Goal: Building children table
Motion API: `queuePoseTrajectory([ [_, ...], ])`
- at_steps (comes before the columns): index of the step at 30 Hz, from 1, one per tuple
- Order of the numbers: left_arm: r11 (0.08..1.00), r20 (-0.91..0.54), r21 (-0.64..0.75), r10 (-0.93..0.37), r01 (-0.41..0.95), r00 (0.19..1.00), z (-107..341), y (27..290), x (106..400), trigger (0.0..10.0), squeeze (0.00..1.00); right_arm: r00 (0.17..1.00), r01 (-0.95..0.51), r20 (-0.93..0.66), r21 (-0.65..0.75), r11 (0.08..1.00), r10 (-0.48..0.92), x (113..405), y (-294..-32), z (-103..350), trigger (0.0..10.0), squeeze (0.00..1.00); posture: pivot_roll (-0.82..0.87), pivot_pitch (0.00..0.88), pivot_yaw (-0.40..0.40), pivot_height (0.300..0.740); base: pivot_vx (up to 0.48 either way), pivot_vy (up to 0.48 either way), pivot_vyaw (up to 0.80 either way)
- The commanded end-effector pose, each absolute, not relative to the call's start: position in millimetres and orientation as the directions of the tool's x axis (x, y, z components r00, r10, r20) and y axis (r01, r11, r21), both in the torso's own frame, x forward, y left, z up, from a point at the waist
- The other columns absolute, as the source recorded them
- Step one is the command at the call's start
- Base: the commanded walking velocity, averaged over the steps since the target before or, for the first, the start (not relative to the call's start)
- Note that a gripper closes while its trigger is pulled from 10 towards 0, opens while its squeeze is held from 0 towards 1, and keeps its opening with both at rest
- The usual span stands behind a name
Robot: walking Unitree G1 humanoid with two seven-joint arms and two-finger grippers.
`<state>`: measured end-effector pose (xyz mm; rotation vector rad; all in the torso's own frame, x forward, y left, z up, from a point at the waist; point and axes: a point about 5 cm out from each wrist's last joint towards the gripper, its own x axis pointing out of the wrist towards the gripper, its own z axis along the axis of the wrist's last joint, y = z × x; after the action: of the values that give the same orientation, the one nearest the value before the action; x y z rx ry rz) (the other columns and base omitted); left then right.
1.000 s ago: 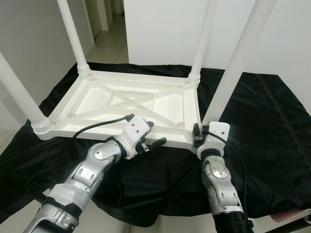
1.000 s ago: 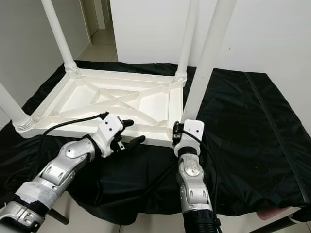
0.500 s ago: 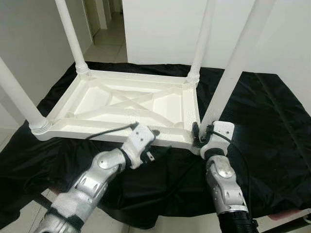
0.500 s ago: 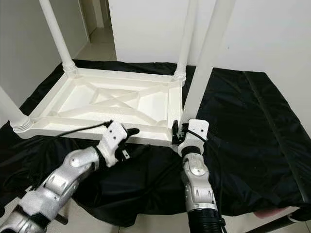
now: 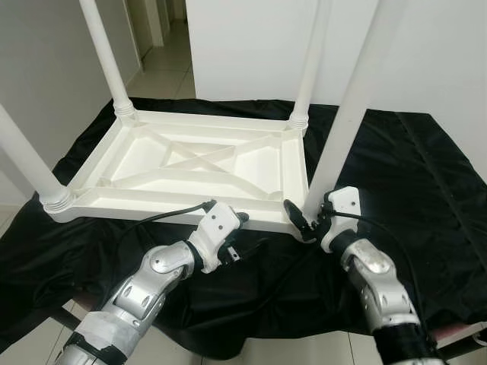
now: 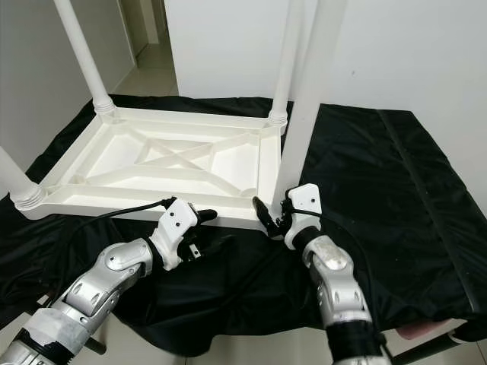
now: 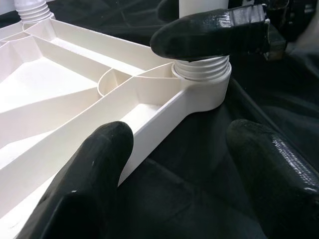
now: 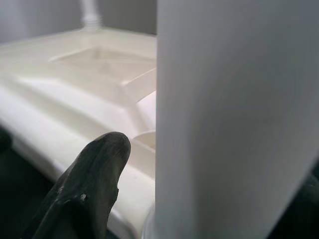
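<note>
A white plastic children's table [image 5: 152, 205] lies upside down on a black cloth, its legs standing up. My left gripper [image 5: 245, 232] is open at the near rim, and in the left wrist view that rim [image 7: 164, 117] runs between its fingers [image 7: 94, 169]. My right gripper [image 5: 308, 220] is open around the near right leg [image 5: 346, 122], just above its threaded collar [image 7: 202, 74]. One of its fingers [image 8: 94, 184] reaches across the front of that leg [image 8: 224, 114]; the other is hidden behind it.
The black cloth [image 5: 411, 175] covers the work surface and hangs over its near edge. Three more legs rise at the near left [image 5: 27, 163], far left [image 5: 106, 61] and far right [image 5: 308, 68]. A white wall stands behind, with a hallway at far left.
My right wrist has swung from in front of the near right leg to its right side, its finger now pointing left. My left gripper has sunk towards the near rim.
</note>
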<state>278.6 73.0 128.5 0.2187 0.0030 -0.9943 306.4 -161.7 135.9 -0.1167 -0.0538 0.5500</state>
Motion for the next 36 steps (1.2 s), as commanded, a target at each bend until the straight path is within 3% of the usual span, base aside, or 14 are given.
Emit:
queuePoseTrajectory([
  [1, 0.387, -0.143, 0.192, -0.898, 0.902, 0.416, 130, 69, 272, 10.0, 0.00, 0.807, -0.585, 0.004, -0.127, 0.801, 0.591, 307, -155, 134, 10.0, 0.00, -0.02, 0.000, 0.022, 0.740, 0.000, 0.000, 0.00],
  [7, 0.387, -0.145, 0.198, -0.897, 0.900, 0.418, 130, 69, 273, 10.0, 0.00, 0.786, -0.615, -0.021, -0.125, 0.779, 0.618, 310, -158, 132, 9.9, 0.00, -0.01, 0.000, 0.010, 0.740, 0.000, 0.000, 0.00],
  [8, 0.392, -0.146, 0.199, -0.895, 0.898, 0.422, 130, 70, 272, 10.0, 0.00, 0.771, -0.635, -0.051, -0.123, 0.762, 0.634, 312, -162, 129, 1.2, 0.00, -0.01, 0.000, 0.002, 0.740, 0.000, 0.000, 0.00],
  [9, 0.393, -0.146, 0.199, -0.894, 0.898, 0.424, 130, 70, 272, 10.0, 0.00, 0.765, -0.643, -0.056, -0.120, 0.757, 0.641, 312, -163, 128, 0.0, 0.00, -0.01, 0.000, 0.002, 0.740, 0.000, 0.000, 0.00],
  [20, 0.399, -0.148, 0.199, -0.891, 0.895, 0.430, 129, 70, 271, 10.0, 0.00, 0.749, -0.663, -0.072, -0.086, 0.744, 0.659, 309, -164, 122, 0.0, 0.00, 0.00, 0.000, -0.018, 0.740, 0.000, 0.000, 0.00],
  [22, 0.401, -0.148, 0.200, -0.890, 0.894, 0.432, 129, 70, 271, 10.0, 0.00, 0.747, -0.665, -0.073, -0.083, 0.742, 0.661, 308, -164, 122, 0.5, 0.00, 0.00, 0.000, -0.018, 0.740, 0.000, 0.000, 0.00],
  [23, 0.404, -0.147, 0.199, -0.889, 0.893, 0.435, 129, 71, 270, 10.0, 0.00, 0.758, -0.653, -0.067, -0.073, 0.754, 0.649, 308, -164, 122, 10.0, 0.00, 0.00, 0.000, -0.030, 0.740, 0.000, 0.000, 0.00],
  [28, 0.408, -0.149, 0.189, -0.887, 0.893, 0.437, 126, 71, 266, 10.0, 0.00, 0.862, -0.506, -0.016, -0.088, 0.858, 0.507, 310, -162, 126, 10.0, 0.00, 0.00, 0.000, -0.036, 0.740, 0.000, 0.000, 0.00],
  [36, 0.414, -0.149, 0.174, -0.886, 0.893, 0.439, 124, 69, 262, 10.0, 0.00, 0.944, -0.331, 0.000, -0.013, 0.944, 0.331, 295, -146, 120, 10.0, 0.00, 0.00, 0.000, -0.045, 0.740, 0.000, 0.000, 0.00],
])
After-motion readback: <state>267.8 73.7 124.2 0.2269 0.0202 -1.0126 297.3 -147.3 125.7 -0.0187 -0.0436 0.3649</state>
